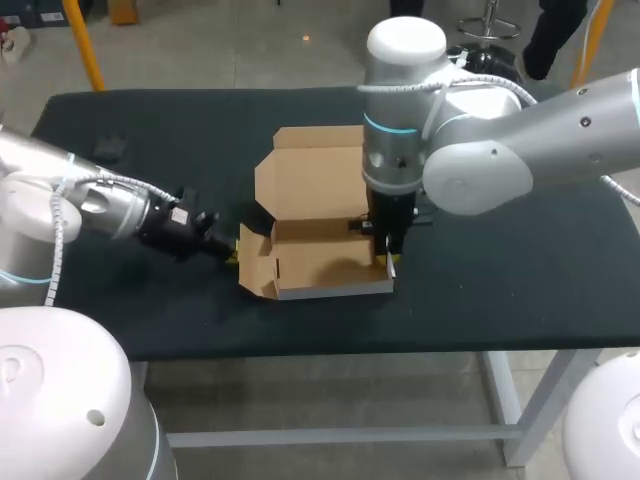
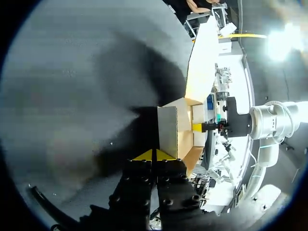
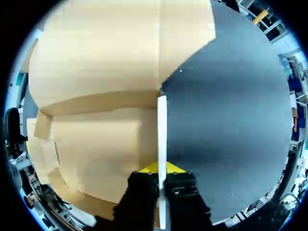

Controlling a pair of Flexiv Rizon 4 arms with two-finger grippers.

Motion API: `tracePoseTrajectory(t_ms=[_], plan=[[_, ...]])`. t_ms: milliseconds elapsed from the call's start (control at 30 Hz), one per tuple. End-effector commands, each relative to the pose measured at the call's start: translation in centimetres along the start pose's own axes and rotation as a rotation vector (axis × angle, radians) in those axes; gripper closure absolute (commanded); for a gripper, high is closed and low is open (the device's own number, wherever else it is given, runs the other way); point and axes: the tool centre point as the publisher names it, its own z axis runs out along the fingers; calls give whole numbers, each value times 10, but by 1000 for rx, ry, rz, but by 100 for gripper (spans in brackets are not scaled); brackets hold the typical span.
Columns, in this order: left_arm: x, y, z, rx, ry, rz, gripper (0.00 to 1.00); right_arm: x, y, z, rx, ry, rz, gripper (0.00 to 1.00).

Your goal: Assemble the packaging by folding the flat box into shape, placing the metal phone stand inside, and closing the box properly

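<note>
One brown cardboard box, half-folded with its lid open, in the middle of the black table. Right wall: pinched by the right gripper (card edge between both fingers). Left wall: the left gripper just beside it, tips pressed together. Far left, well apart: small dark object.

Silver-white arms with black, yellow-tipped tools.
</note>
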Motion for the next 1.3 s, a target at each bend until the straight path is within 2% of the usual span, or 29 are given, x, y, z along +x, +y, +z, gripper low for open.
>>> tracePoseTrajectory(t_ms=[33,333,800,1233,1300], plan=[[6,2,1,11,12,-2,100,1,1,0,5,-3,-1,100],[17,1,3,33,57,-30,100,1,1,0,5,-3,-1,100],[29,0,5,20,99,-59,100,1,1,0,5,-3,-1,100],[33,5,11,-7,114,-10,100,1,1,0,5,-3,-1,100],[33,6,11,-7,110,-5,92,1,1,0,5,-3,-1,100]])
